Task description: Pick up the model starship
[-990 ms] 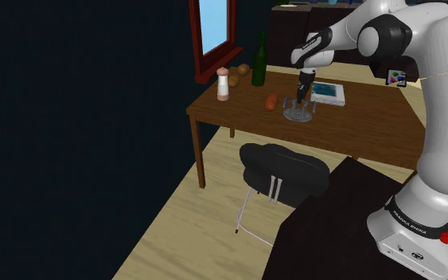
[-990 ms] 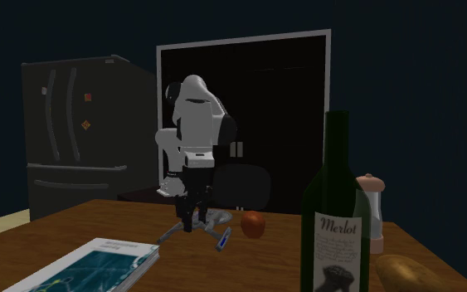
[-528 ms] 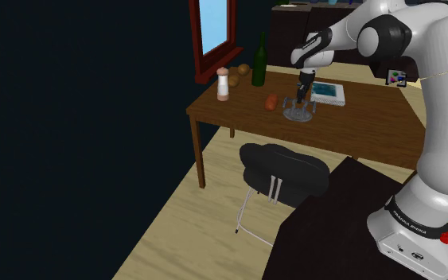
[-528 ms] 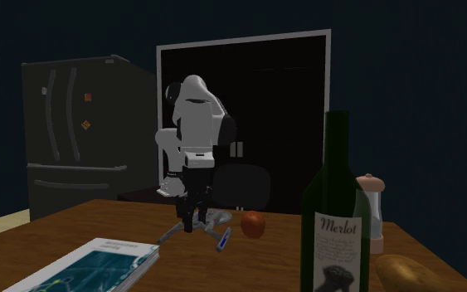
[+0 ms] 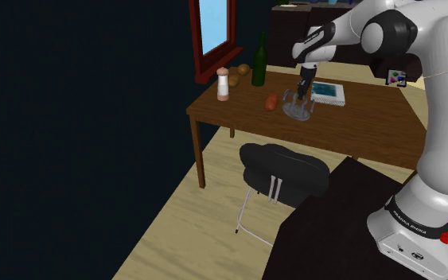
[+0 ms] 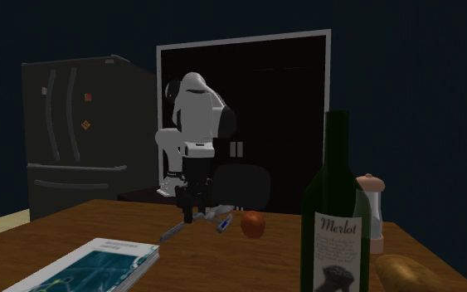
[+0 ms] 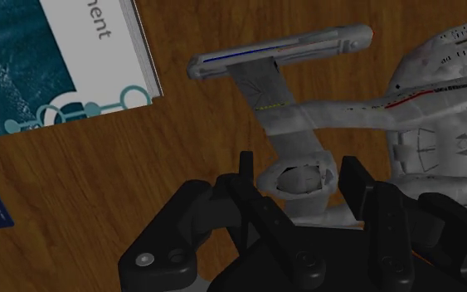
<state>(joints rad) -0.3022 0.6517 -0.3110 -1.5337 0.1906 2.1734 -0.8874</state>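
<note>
while the black pincer (image 7: 299, 167) clasps its rounded hull, mottled grey starship (image 7: 439, 108) with slim nacelle, grained wooden table (image 7: 99, 174)

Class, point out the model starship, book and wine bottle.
model starship (image 7: 339, 112): wrist view, on its grey hull.
book (image 7: 32, 66): wrist view, on its teal cover.
wine bottle (image 6: 337, 245): second exterior view, on its label.

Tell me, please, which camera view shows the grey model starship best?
The wrist view: the grey model starship sits close, clasped by the black gripper. The shoulder and second exterior views show it small beneath the gripper.
</note>
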